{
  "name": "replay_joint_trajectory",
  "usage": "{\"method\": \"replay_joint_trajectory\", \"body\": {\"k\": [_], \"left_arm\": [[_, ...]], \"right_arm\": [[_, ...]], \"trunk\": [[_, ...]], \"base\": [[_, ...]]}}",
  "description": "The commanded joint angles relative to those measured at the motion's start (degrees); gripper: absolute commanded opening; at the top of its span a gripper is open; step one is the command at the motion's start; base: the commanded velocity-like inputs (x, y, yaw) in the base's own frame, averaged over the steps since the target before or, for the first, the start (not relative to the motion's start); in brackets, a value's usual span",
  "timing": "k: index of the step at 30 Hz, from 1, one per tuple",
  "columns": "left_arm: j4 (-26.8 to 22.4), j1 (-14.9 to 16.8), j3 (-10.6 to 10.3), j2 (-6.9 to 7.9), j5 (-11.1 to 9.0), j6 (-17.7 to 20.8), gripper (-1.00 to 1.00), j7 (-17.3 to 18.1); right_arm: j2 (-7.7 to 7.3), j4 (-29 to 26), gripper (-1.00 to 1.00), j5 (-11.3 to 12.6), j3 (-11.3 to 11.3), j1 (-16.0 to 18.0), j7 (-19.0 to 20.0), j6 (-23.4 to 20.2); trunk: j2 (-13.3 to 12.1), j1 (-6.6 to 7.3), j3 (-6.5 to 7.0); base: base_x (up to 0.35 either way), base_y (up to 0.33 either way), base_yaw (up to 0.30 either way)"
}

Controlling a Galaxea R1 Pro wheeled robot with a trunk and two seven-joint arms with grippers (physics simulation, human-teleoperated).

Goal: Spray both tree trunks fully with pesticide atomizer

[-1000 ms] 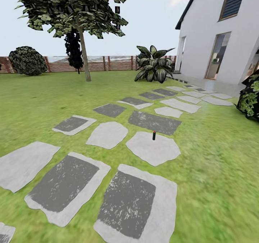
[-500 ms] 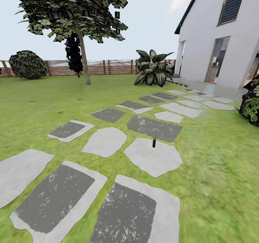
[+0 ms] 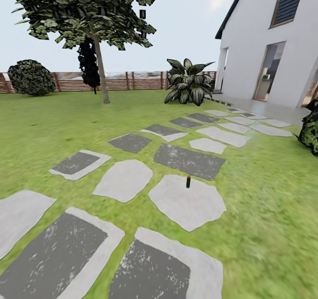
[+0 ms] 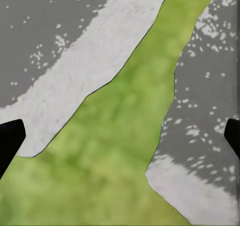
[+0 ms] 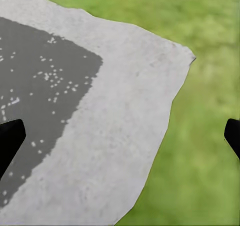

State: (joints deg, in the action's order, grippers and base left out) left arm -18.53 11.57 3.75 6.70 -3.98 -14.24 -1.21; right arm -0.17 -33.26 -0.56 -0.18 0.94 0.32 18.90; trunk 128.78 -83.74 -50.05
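The pesticide atomizer (image 3: 188, 182), a small dark bottle with a reddish top, stands upright on a pale paving stone (image 3: 187, 201) in the middle of the garden lawn, some way ahead of me. A tree (image 3: 100, 71) with a bare grey-brown trunk and blocky green leaves rises at the far left, near the fence. My left gripper (image 4: 120, 141) is open above a strip of grass between two paving stones. My right gripper (image 5: 120, 141) is open over a stone's edge and grass. Nothing lies between either pair of fingers.
Grey stepping stones (image 3: 189, 159) run across the lawn towards the white house (image 3: 269, 47) at the right. A broad-leaved plant (image 3: 189, 86) stands by the house corner. A brown slat fence (image 3: 128, 81), a round bush (image 3: 31, 78) and a dark columnar tree (image 3: 89, 64) line the back.
The whole picture has shifted: the camera has moved forward along the stones, so the atomizer appears lower and nearer. Nothing in the garden itself has moved.
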Motion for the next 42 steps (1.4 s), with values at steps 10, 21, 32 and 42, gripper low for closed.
{"method": "replay_joint_trajectory", "body": {"k": [10, 21, 32, 42], "left_arm": [[0.0, 0.0, -0.1, -0.01, -0.4, -0.2, 1.0, 0.0], [0.0, 0.0, -0.1, -0.02, -0.4, -0.2, 1.0, 0.0], [0.1, 0.0, 0.0, 0.01, -0.4, -0.2, 1.0, 0.0], [0.1, 0.0, 0.0, 0.01, -0.4, -0.2, 1.0, 0.0]], "right_arm": [[0.0, 0.1, 1.0, -0.1, 0.0, 0.0, 0.0, 0.2], [0.0, 0.1, 1.0, -0.1, 0.0, 0.0, 0.0, 0.2], [0.0, 0.1, 1.0, -0.1, 0.0, 0.0, 0.0, 0.2], [0.0, 0.1, 1.0, -0.1, 0.0, 0.0, 0.0, 0.2]], "trunk": [[0.0, -0.02, -0.05], [0.0, -0.02, -0.05], [0.0, -0.02, -0.05], [0.0, -0.02, -0.05]], "base": [[0.337, -0.08, 0.0], [0.328, -0.136, 0.0], [0.313, -0.149, 0.0], [0.333, -0.097, 0.0]]}}
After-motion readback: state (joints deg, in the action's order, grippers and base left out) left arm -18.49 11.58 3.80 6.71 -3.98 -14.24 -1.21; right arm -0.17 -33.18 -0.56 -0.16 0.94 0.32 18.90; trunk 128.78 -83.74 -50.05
